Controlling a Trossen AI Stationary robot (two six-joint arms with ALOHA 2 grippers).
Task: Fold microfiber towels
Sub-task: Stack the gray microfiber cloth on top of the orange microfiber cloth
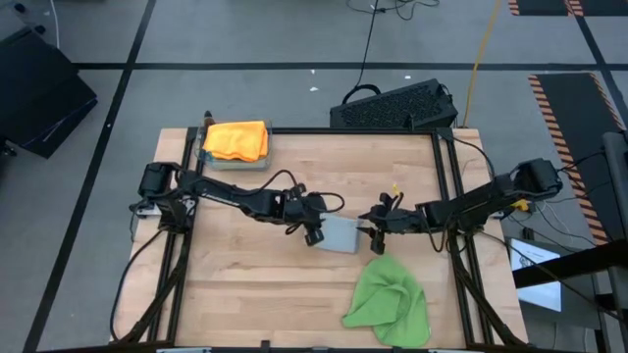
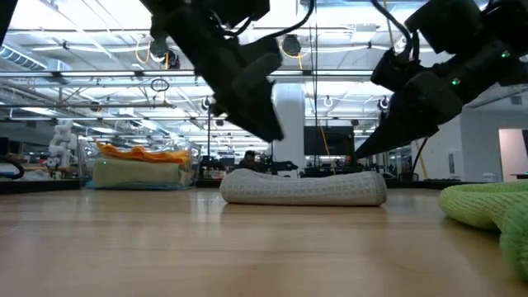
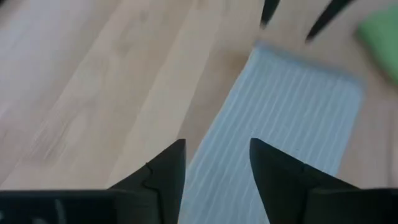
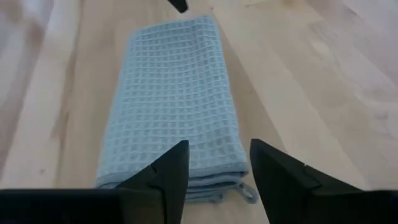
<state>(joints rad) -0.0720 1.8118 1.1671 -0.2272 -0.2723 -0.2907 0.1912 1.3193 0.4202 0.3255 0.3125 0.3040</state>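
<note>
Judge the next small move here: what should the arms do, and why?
Probably the left gripper closes on the folded grey towel to carry it to the bin. It lies folded flat between both open grippers; the right gripper holds nothing, and the green towel lies crumpled.

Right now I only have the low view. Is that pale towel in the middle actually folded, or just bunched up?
Observer: Folded. The right wrist view shows the light grey towel as a neat long rectangle, with stacked layers at its near end.
Operator: Is the right gripper holding it?
Observer: No. The right gripper is open at that end of the towel, with nothing clamped in it.
Operator: And the left one?
Observer: The left gripper is open too. It is above the towel's other end and grips nothing.
</note>
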